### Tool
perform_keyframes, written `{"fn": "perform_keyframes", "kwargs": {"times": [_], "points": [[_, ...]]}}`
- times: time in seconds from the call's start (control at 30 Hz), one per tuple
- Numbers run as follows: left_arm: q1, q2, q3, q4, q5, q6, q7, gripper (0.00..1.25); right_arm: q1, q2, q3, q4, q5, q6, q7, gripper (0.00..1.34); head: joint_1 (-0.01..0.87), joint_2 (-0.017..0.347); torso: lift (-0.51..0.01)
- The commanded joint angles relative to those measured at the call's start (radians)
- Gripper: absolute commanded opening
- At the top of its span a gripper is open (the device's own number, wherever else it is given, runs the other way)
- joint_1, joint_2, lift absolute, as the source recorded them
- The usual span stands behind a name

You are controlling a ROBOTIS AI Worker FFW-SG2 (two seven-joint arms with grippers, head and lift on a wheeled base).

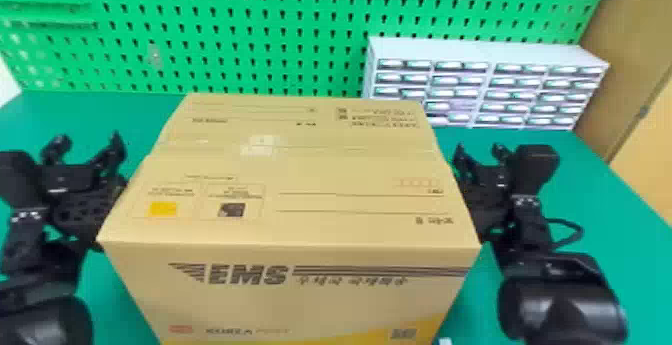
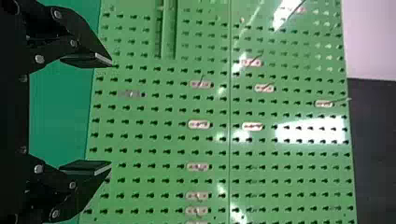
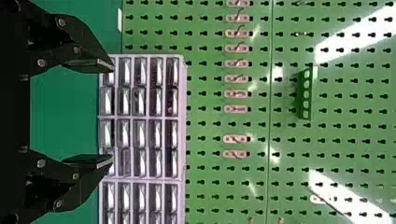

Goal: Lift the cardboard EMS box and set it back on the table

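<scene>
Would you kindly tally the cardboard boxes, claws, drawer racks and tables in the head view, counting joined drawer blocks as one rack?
Cardboard EMS box: 1
Claws, the left claw and the right claw: 2
Drawer rack: 1
Green table: 1
Total: 5

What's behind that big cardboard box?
Behind the cardboard box stand a green pegboard and, towards the right, a pale drawer cabinet, its lower left corner covered. The part of the table directly behind the box is hidden.
</scene>
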Motion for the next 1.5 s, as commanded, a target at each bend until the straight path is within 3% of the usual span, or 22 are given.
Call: {"fn": "perform_keyframes", "kwargs": {"times": [0.0, 0.37, 1.47], "points": [[0.009, 0.002, 0.056, -0.021, -0.015, -0.001, -0.011, 0.77, 0.012, -0.019, -0.052, -0.019, 0.005, 0.000, 0.004, 0.77, 0.678, -0.014, -0.095], [0.020, 0.000, 0.102, -0.046, -0.016, -0.003, -0.022, 0.77, 0.049, -0.030, -0.170, -0.073, 0.014, 0.000, 0.015, 0.77, 0.678, -0.014, -0.095], [0.015, 0.000, 0.099, -0.048, -0.002, -0.018, -0.022, 0.77, 0.049, -0.018, -0.186, -0.105, 0.040, 0.003, 0.015, 0.78, 0.678, -0.014, -0.095]]}}
